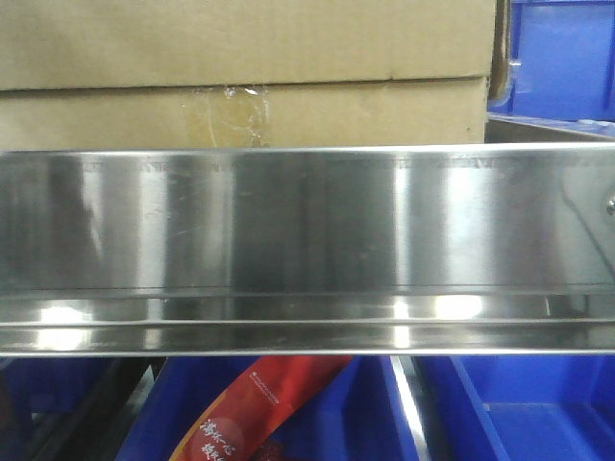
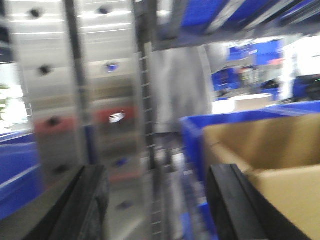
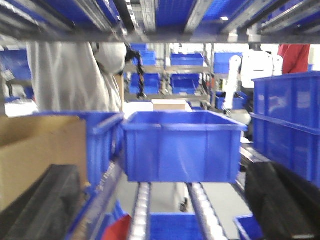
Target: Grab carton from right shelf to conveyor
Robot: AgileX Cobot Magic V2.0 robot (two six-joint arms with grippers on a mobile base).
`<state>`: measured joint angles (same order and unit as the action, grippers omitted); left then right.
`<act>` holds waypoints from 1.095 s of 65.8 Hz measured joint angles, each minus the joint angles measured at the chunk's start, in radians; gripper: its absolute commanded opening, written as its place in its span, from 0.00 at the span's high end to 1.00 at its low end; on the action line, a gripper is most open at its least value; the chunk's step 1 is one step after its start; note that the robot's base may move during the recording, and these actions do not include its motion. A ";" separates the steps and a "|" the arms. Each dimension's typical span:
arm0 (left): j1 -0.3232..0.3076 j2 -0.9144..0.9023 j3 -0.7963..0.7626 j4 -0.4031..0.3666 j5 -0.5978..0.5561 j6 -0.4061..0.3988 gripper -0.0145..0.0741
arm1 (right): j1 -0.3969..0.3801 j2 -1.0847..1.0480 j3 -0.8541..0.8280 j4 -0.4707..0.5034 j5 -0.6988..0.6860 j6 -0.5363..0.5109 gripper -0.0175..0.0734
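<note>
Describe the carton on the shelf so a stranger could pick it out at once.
Start at the broad shiny steel rail of the shelf spanning the front view. Rising just behind it is the carton, a large plain brown cardboard box with clear tape on its seam. Its neighbour on the right is a blue plastic bin; the carton alone is brown.

Brushed stainless steel on the shelf rail (image 1: pixel 307 221) — glossy, w/ streaky reflections. Above the rail, carton (image 1: pixel 240 43): matt brown corrugated cardboard, slightly rough; clear tape (image 1: pixel 231 108) at its seam is shiny, wrinkled. Below the rail, bins (image 1: pixel 538 413) — smooth blue plastic, semi-gloss; red pouch (image 1: pixel 255 408) looks like glossy printed film.
</note>
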<state>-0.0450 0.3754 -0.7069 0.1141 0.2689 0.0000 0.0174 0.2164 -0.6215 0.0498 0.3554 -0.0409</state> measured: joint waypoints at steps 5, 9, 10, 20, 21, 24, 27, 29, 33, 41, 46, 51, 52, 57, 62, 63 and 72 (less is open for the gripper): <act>-0.066 0.041 -0.043 -0.020 0.037 0.000 0.42 | 0.000 0.011 -0.004 -0.014 0.002 0.000 0.18; -0.125 0.086 -0.089 -0.027 0.087 0.000 0.40 | 0.004 0.024 -0.021 -0.014 0.004 0.000 0.18; -0.144 0.098 -0.100 -0.027 0.100 0.000 0.40 | 0.004 0.027 -0.026 -0.014 0.004 0.000 0.18; -0.296 0.244 -0.244 -0.030 0.208 0.000 0.39 | 0.050 0.101 -0.108 0.029 0.022 -0.023 0.18; -0.310 0.265 -0.257 -0.030 0.216 0.000 0.39 | 0.057 0.115 -0.118 0.038 0.025 -0.028 0.18; -0.358 0.314 -0.302 -0.030 0.230 0.000 0.39 | 0.088 0.147 -0.152 0.054 0.032 -0.039 0.18; -0.396 0.357 -0.340 -0.030 0.237 0.000 0.39 | 0.124 0.188 -0.187 0.069 0.042 -0.047 0.18; -0.425 0.391 -0.371 -0.030 0.244 0.000 0.39 | 0.153 0.221 -0.212 0.074 0.047 -0.049 0.18; -0.465 0.453 -0.429 -0.028 0.259 0.000 0.39 | 0.202 0.285 -0.252 0.078 0.054 -0.052 0.18; -0.485 0.584 -0.568 -0.026 0.339 0.000 0.39 | 0.317 0.427 -0.358 0.080 0.093 -0.054 0.18; -0.474 0.670 -0.676 -0.021 0.420 -0.034 0.39 | 0.381 0.523 -0.454 0.082 0.137 -0.056 0.18; -0.447 0.740 -0.777 -0.021 0.493 -0.064 0.39 | 0.421 0.624 -0.559 0.082 0.198 -0.056 0.18; -0.437 0.760 -0.795 -0.021 0.506 -0.069 0.39 | 0.426 0.653 -0.580 0.082 0.208 -0.056 0.18; -0.395 0.835 -0.898 -0.020 0.588 -0.099 0.39 | 0.439 0.771 -0.715 0.086 0.289 -0.056 0.18; -0.342 0.906 -0.995 -0.020 0.675 -0.130 0.39 | 0.441 0.897 -0.866 0.072 0.397 -0.026 0.18; -0.333 0.917 -1.011 -0.020 0.690 -0.134 0.39 | 0.443 0.918 -0.906 0.067 0.418 -0.017 0.18; -0.244 1.022 -1.153 -0.020 0.831 -0.156 0.39 | 0.442 1.129 -1.202 -0.014 0.676 0.080 0.18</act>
<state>-0.2893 1.3973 -1.8594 0.0942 1.0997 -0.1561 0.4598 1.3450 -1.8230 0.0356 1.0316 0.0396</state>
